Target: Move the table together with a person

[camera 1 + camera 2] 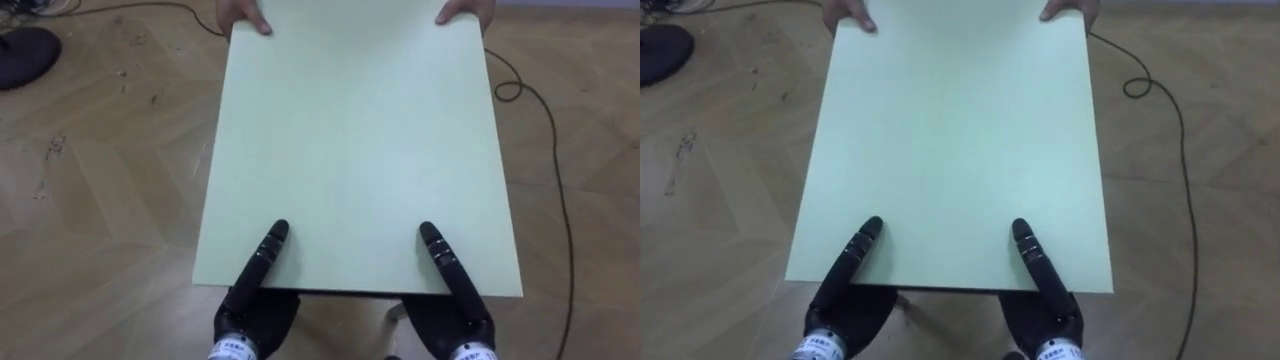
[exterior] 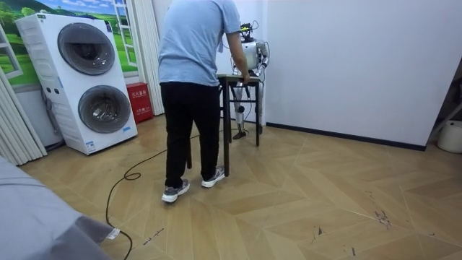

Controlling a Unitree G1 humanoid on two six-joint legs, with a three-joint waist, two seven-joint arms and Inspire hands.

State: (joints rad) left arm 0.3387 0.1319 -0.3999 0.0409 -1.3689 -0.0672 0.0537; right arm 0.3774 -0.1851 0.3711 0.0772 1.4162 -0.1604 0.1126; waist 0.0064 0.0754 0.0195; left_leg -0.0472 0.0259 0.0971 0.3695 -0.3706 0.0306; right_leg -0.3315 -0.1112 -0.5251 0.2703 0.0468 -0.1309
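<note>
A pale green table (image 1: 360, 130) reaches from my body to the far side of the left eye view. My left hand (image 1: 262, 262) clamps its near edge, thumb flat on top and palm below the rim. My right hand (image 1: 445, 262) clamps the same edge further right in the same way. A person's two hands (image 1: 245, 15) (image 1: 462, 10) hold the far corners. In the room view the person (image 2: 191, 87) stands with their back to the camera at the table (image 2: 234, 77), and I stand on its other side, close to the white wall.
A dark cable (image 1: 545, 130) loops over the wooden floor right of the table. A dark round object (image 1: 25, 55) lies at the upper left. Two stacked washing machines (image 2: 86, 79) stand by the room view's left wall. Open floor (image 2: 325, 188) lies on the room view's right.
</note>
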